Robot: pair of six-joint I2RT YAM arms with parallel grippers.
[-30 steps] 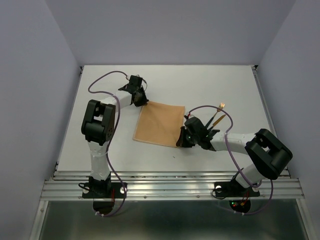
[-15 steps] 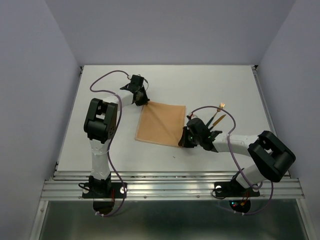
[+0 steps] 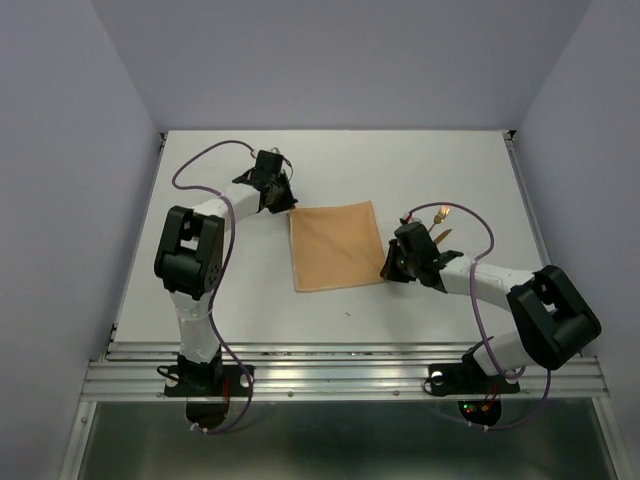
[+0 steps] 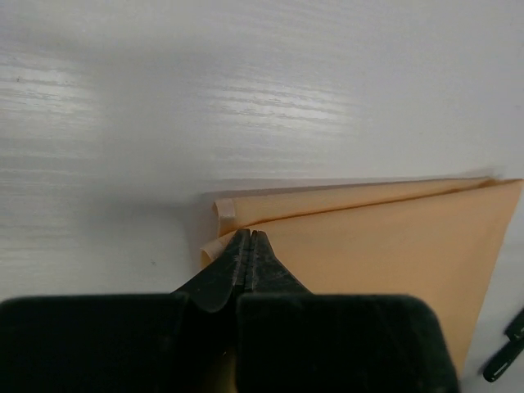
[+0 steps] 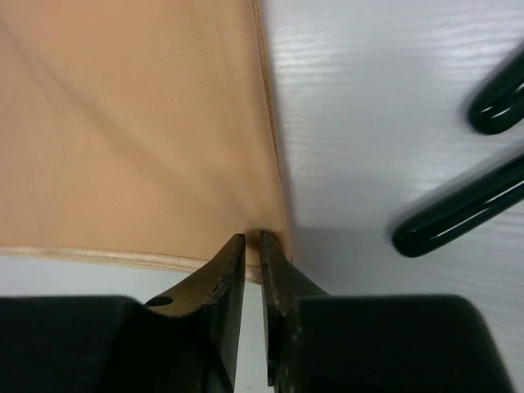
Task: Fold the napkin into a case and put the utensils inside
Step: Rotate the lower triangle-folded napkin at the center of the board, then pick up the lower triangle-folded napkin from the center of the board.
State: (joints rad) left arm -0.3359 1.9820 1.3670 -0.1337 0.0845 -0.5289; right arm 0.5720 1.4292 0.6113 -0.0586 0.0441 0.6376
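A robotics lab test cell, seen from above. A plain white table [image 3: 450, 170] sat boxed in on three sides by bare, pale lavender-grey walls [image 3: 340, 60], like a purpose-built enclosure. Two white-and-black robot arms, the left arm [image 3: 190, 250] and the right arm [image 3: 540, 310], were bolted to a ribbed aluminium rail [image 3: 340, 375] along the near edge. Thin purple cables [image 3: 220, 146] looped loosely along the arms. Small green and red indicator lights [image 3: 468, 407] glowed at the right arm's base. The lighting was even and flat. The household things were a peach-orange napkin [image 3: 338, 245] and gold-headed utensils [image 3: 441, 212], lying on the table.
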